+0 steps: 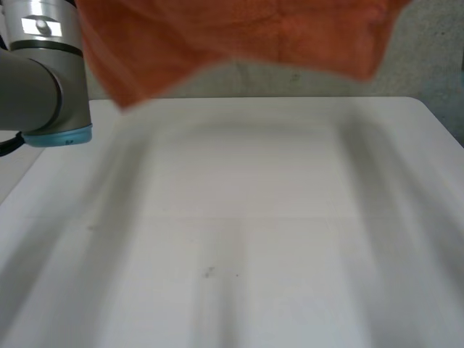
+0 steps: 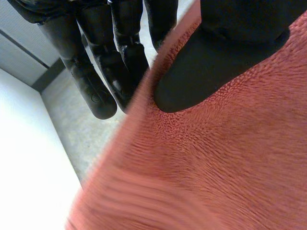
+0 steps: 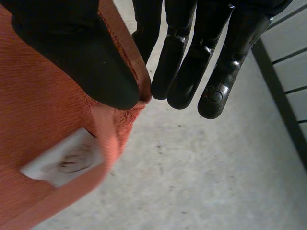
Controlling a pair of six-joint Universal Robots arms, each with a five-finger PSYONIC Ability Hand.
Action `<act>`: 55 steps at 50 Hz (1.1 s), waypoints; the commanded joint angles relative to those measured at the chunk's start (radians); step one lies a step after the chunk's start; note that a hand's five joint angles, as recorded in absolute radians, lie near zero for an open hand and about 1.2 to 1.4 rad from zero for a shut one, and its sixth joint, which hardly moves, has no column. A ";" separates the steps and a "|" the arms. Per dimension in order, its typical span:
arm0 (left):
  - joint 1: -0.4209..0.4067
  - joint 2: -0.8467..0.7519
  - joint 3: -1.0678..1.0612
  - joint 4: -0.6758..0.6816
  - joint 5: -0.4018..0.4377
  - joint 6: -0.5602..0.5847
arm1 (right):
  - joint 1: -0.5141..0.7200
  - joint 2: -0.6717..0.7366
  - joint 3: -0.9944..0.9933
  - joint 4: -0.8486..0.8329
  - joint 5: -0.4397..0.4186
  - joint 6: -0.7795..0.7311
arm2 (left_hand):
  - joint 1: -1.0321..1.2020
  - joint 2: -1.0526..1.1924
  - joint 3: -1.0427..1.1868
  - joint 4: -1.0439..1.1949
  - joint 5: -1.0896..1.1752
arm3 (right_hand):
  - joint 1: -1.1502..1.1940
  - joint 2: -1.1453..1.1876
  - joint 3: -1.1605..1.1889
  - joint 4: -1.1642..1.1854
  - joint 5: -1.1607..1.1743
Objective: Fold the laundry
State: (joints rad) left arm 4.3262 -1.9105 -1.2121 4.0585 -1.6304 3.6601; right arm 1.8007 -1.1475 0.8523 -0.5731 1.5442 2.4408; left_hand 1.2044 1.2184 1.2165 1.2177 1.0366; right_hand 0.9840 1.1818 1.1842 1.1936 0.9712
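Observation:
An orange towel (image 1: 239,36) hangs in the air above the far side of the white table (image 1: 254,217), its lower edge sagging. In the left wrist view my left hand (image 2: 206,72) pinches the towel (image 2: 230,163) near its edge, thumb on one face and fingers (image 2: 96,91) behind it. In the right wrist view my right hand (image 3: 86,62) pinches the towel (image 3: 33,120) at a corner beside its white label (image 3: 64,160), thumb pressed against the fingers (image 3: 192,72) across the hem. Both hands are lifted well above the table.
My left arm's grey joint with a light-blue cap (image 1: 43,80) stands at the table's left. The grey floor (image 3: 201,172) lies beyond the table's far edge (image 1: 290,98).

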 commanded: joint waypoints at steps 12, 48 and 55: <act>0.018 -0.139 -0.389 -0.187 0.000 -0.057 | -0.004 -0.003 0.622 0.144 -0.124 0.099 | 0.192 0.178 0.180 0.179 0.185 | 0.412 0.215 0.212 0.203 0.250; 0.089 -0.326 -0.468 -0.243 0.004 -0.045 | -0.164 -0.049 0.763 0.306 -0.119 0.276 | -0.647 -0.661 -0.660 -0.661 -0.654 | 0.412 0.215 0.212 0.203 0.250; 0.116 -0.283 -0.487 -0.318 -0.002 -0.043 | -0.172 -0.037 0.757 0.308 -0.119 0.273 | -0.604 -0.617 -0.616 -0.617 -0.610 | 0.412 0.215 0.212 0.203 0.250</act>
State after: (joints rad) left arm 4.4223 -2.2305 -1.6821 3.7977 -1.6276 3.6162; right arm 1.6324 -1.1926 1.6129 -0.2655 1.4247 2.7196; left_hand 0.5057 0.4994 0.5011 0.4985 0.3231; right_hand 0.9841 1.1818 1.1879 1.1937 0.9712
